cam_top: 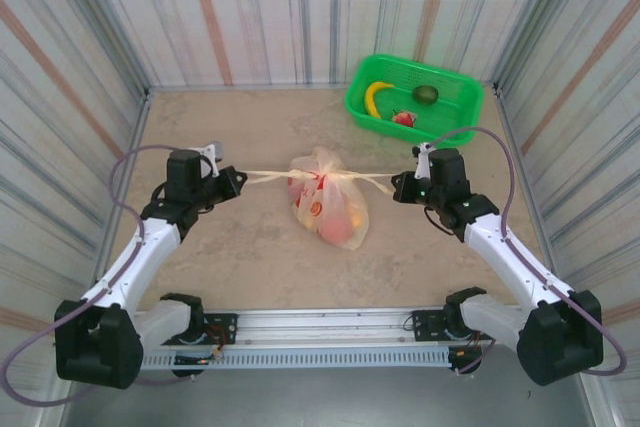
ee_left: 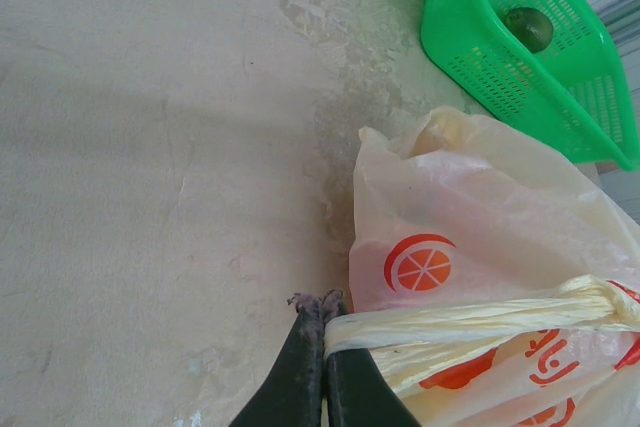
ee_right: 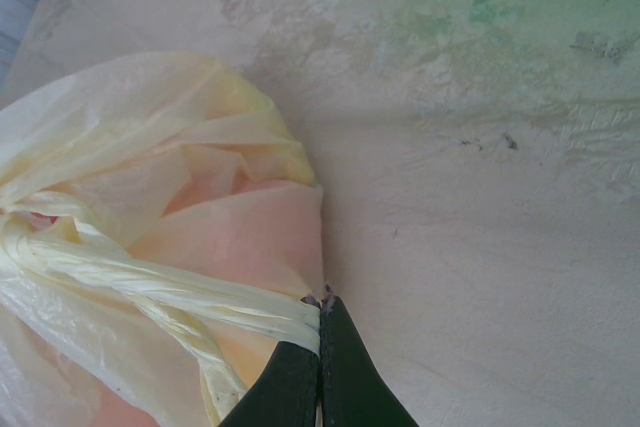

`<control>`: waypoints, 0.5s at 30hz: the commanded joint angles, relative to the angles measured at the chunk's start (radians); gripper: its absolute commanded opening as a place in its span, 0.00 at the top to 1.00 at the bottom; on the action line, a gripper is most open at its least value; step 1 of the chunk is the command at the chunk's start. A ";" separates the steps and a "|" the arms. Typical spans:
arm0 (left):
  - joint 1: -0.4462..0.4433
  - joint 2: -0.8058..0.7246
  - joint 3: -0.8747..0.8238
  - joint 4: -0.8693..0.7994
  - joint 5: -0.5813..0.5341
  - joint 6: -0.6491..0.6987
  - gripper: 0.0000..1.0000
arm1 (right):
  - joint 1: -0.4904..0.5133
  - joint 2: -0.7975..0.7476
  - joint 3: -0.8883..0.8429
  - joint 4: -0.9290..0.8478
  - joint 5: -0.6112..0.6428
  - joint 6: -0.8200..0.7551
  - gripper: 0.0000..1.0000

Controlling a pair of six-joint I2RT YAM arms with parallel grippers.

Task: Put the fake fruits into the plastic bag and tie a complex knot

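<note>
Both white-and-black arms (cam_top: 135, 252) carry looping mauve cables (cam_top: 140, 150) and black tapered end effector fingers (ee_left: 300, 377).

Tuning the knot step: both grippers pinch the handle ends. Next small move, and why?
Probably draw the handle ends slightly apart to cinch the knot: the left gripper and right gripper are each shut on one, strands stretched straight from the plastic bag.

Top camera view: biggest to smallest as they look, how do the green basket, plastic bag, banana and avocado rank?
1. green basket
2. plastic bag
3. banana
4. avocado
</note>
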 commanded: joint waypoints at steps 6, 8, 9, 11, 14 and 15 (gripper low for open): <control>0.000 -0.063 0.095 -0.090 -0.397 0.081 1.00 | -0.041 -0.026 0.111 -0.182 0.286 0.012 1.00; -0.021 -0.111 0.082 -0.100 -0.459 0.093 1.00 | -0.030 -0.031 0.134 -0.206 0.286 0.008 1.00; -0.021 -0.131 0.074 -0.111 -0.487 0.083 1.00 | -0.032 -0.032 0.134 -0.209 0.280 0.012 1.00; -0.020 -0.144 0.072 -0.142 -0.525 0.080 1.00 | -0.036 -0.031 0.125 -0.211 0.288 0.025 1.00; 0.003 -0.149 0.050 -0.166 -0.575 0.053 1.00 | -0.063 -0.032 0.094 -0.210 0.314 0.056 1.00; 0.018 -0.150 0.040 -0.164 -0.564 0.039 1.00 | -0.081 -0.034 0.081 -0.208 0.310 0.069 1.00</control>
